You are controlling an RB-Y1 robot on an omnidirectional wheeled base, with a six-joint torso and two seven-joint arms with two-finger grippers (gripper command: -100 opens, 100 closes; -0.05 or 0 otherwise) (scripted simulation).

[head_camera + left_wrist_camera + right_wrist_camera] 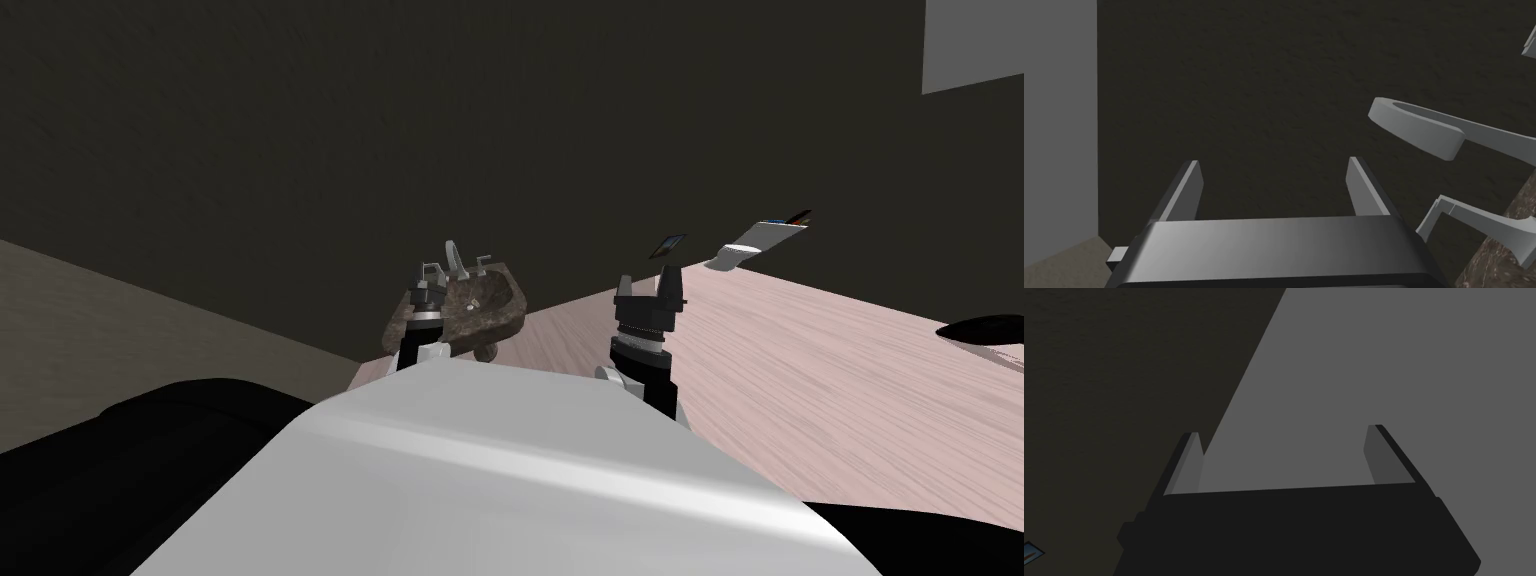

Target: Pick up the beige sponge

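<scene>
Wall (400, 120): dark and plain, it stood behind everything.
Pink surface (820, 380): pale and wood-grained, it ran away to the right. I could not tell whether it was a tabletop or a floor.
Sink (490, 300): a mottled brown stone basin with a grey tap (455, 255) at its back, it sat at the left end of the pink surface.
Black thing (985, 328): a low, dark shape, it lay at the far right edge, well apart from both hands.
Right hand (650, 280): it was raised over the pink surface to the right of the sink, with its fingers spread and nothing between them.
Left hand (429, 272): it was just beside the sink's left rim, near the tap, with its fingers spread and empty.
Pale thing (750, 243): a whitish-grey wedge, it lay far beyond the right hand and a little to that hand's right. It was too small to name.
Card (668, 245): a small dark blue tile, it lay straight beyond the right hand.
Sponge: it was probably the small pale thing in the sink basin, just right of the left hand, but I could not tell its long axis.
Relation for the coming move: the likely sponge lay in the sink, so the left hand was probably the nearer one. The move looked likely to be a search or an approach, not a grasp.
</scene>
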